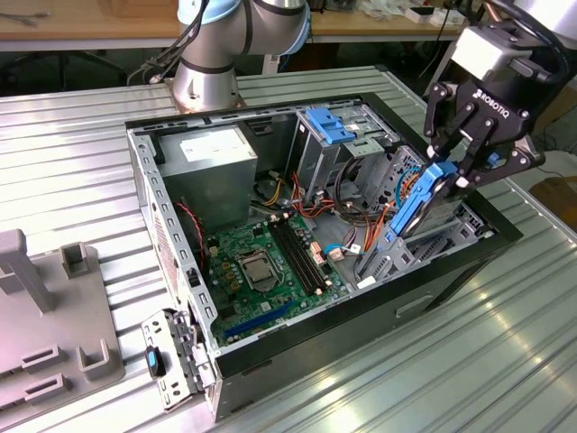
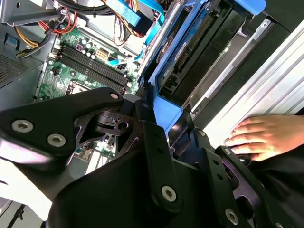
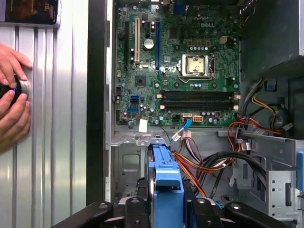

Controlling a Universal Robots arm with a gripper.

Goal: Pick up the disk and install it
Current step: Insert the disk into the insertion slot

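Gripper [image 1: 453, 178] clamped on disk [image 1: 416, 204], tilted over drive bay [image 1: 383, 262]; if misaligned, rails prob jam on bay edge.

The disk [image 1: 416, 206], a grey drive in a bright blue carrier, stood tilted on edge, clamped at its upper end by the gripper [image 1: 453, 174], its lower end at the drive cage [image 1: 383, 257].
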